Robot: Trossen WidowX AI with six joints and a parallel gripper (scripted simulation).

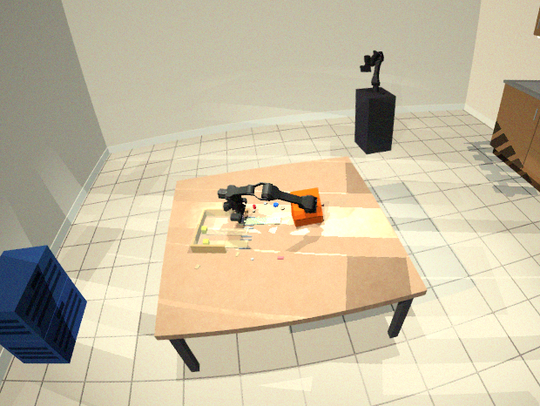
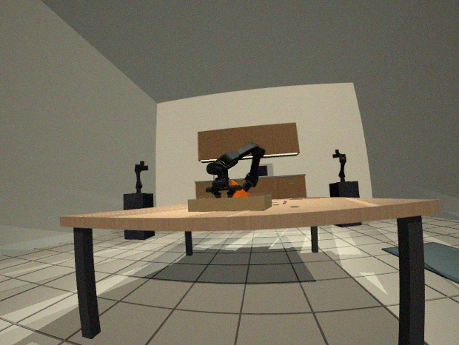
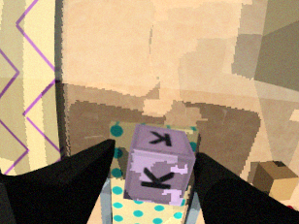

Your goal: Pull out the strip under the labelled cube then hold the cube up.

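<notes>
The purple cube (image 3: 160, 166) bears a black K on both visible faces. It rests on the near-wall end of the cream strip with teal dots (image 3: 138, 213) (image 1: 264, 221); the gripper hides it in the top view. My gripper (image 3: 154, 153) (image 1: 232, 213) (image 2: 222, 192) is partly open, with one finger on each side of the cube. In the wrist view a gap shows between the left finger and the cube; the right fingertip is very close to it, and contact cannot be told. A cream strip with purple zigzags (image 3: 41, 96) lies to the left.
A low tan wall (image 1: 207, 249) (image 2: 229, 205) bounds the strips. Two yellow-green cubes (image 1: 204, 228) (image 1: 205, 241) stand inside it. A small brown block (image 3: 275, 179) is right of the gripper. The orange base box (image 1: 306, 216), a blue piece (image 1: 275, 204) and a pink piece (image 1: 280, 257) are also there.
</notes>
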